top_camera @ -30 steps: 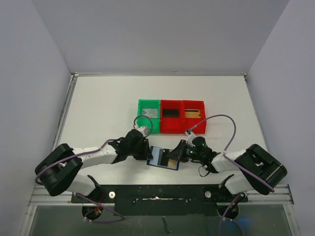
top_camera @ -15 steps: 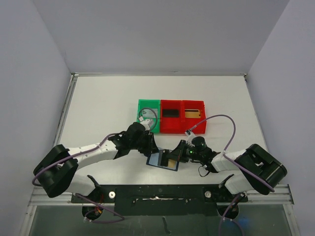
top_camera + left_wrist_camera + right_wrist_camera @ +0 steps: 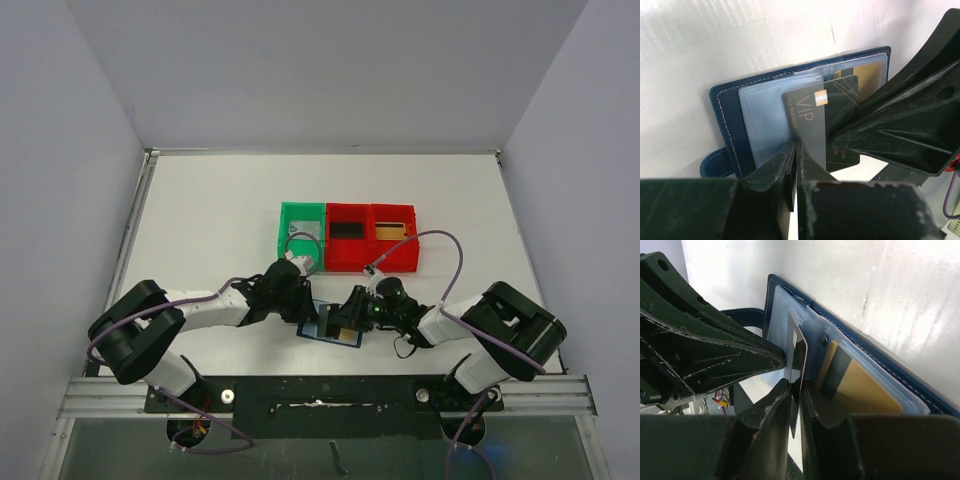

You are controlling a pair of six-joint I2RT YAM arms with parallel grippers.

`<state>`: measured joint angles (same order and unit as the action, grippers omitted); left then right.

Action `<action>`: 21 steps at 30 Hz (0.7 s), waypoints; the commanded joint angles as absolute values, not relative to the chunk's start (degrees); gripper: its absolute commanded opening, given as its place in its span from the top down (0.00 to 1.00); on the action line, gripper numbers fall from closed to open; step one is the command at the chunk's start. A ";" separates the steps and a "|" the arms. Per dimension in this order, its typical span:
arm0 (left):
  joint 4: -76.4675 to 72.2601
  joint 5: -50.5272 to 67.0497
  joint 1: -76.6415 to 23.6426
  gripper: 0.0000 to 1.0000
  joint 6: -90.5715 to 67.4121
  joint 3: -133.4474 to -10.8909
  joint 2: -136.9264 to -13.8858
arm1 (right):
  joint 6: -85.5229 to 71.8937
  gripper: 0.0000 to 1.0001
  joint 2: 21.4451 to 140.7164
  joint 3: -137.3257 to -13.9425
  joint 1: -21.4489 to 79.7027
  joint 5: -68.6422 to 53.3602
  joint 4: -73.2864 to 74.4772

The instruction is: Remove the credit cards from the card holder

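Observation:
The navy card holder (image 3: 318, 325) lies open near the table's front edge, between both arms. A black VIP card (image 3: 815, 120) stands partly out of its clear pocket. A gold card with a dark stripe (image 3: 870, 80) stays inside the neighbouring pocket (image 3: 860, 387). My left gripper (image 3: 796, 150) is shut against the clear pocket. My right gripper (image 3: 799, 387) straddles the same card's (image 3: 799, 357) edge, its fingers a sliver apart with light showing beside the card. In the top view the left gripper (image 3: 303, 305) and right gripper (image 3: 340, 318) meet over the holder.
Three trays stand in a row behind the holder: a green tray (image 3: 285, 240) with a silver card (image 3: 300, 229), a red tray (image 3: 332, 250) with a black card (image 3: 347, 229), and a red tray (image 3: 412, 250) with a gold card (image 3: 392, 231). Cables loop over both wrists.
My left jaws were slightly open and then closed against the clear pocket. The right jaws, tightly shut before, have eased slightly apart. The right arm has edged left.

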<state>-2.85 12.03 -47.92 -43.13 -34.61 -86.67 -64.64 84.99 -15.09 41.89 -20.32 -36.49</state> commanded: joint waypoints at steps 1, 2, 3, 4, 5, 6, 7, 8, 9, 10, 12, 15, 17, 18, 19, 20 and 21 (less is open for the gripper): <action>-1.88 8.76 -48.43 0.98 -43.15 -32.45 -88.62 | -64.87 0.89 86.44 -17.55 43.49 -19.11 -40.10; -1.55 8.54 -48.37 0.99 -43.08 -32.37 -88.53 | -64.86 0.92 86.13 -17.39 43.44 -19.07 -40.04; -1.31 8.23 -48.37 0.99 -43.07 -32.35 -88.28 | -64.85 0.97 85.40 -16.99 43.40 -18.81 -39.77; -1.13 7.92 -48.34 0.99 -43.07 -32.32 -88.20 | -64.72 0.99 84.45 -16.58 43.26 -18.36 -39.17; -0.94 7.60 -48.37 0.99 -43.01 -32.34 -88.02 | -64.55 1.00 83.12 -16.29 43.06 -17.80 -37.86; -0.74 7.40 -48.41 0.99 -42.98 -32.42 -87.86 | -64.15 1.00 81.75 -16.00 42.70 -17.03 -36.17; -0.59 7.26 -48.39 0.99 -42.90 -32.47 -87.73 | -63.83 1.00 80.07 -15.78 42.53 -16.43 -34.18; -0.42 7.15 -48.36 0.99 -42.86 -32.56 -87.65 | -63.20 1.00 78.42 -15.61 42.27 -16.09 -32.41; -0.20 6.96 -48.42 0.99 -42.79 -32.67 -87.58 | -62.57 1.00 76.76 -15.41 42.01 -15.74 -30.17; 0.06 6.81 -48.43 0.99 -42.67 -32.81 -87.59 | -61.84 1.00 75.02 -15.34 41.68 -15.31 -27.59; 0.55 6.33 -48.40 0.99 -42.42 -33.00 -87.46 | -60.79 1.00 71.20 -15.25 41.15 -13.73 -22.25; 0.55 6.18 -48.42 0.99 -42.32 -33.04 -86.92 | -59.77 1.00 65.52 -14.83 40.58 -11.99 -16.56; 0.64 6.34 -48.41 0.99 -42.29 -33.20 -86.57 | -59.32 1.00 61.75 -14.81 40.35 -10.86 -13.28; 0.62 6.53 -48.43 0.97 -42.22 -33.41 -86.19 | -59.01 1.00 60.12 -14.86 40.30 -10.26 -12.09; 0.69 6.74 -48.41 0.95 -42.16 -33.67 -85.81 | -58.67 1.00 58.37 -14.93 40.33 -9.82 -11.26; 0.75 6.96 -48.41 0.92 -42.00 -33.92 -85.26 | -58.17 1.00 56.33 -15.06 40.28 -9.28 -10.37; 0.83 7.18 -48.39 0.90 -41.82 -34.18 -84.54 | -57.50 1.00 54.85 -15.15 40.32 -8.61 -9.56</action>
<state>-3.70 10.33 -48.34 -44.18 -34.11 -86.26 -60.38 60.34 -14.98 40.53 -12.25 -14.31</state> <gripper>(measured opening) 0.059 0.030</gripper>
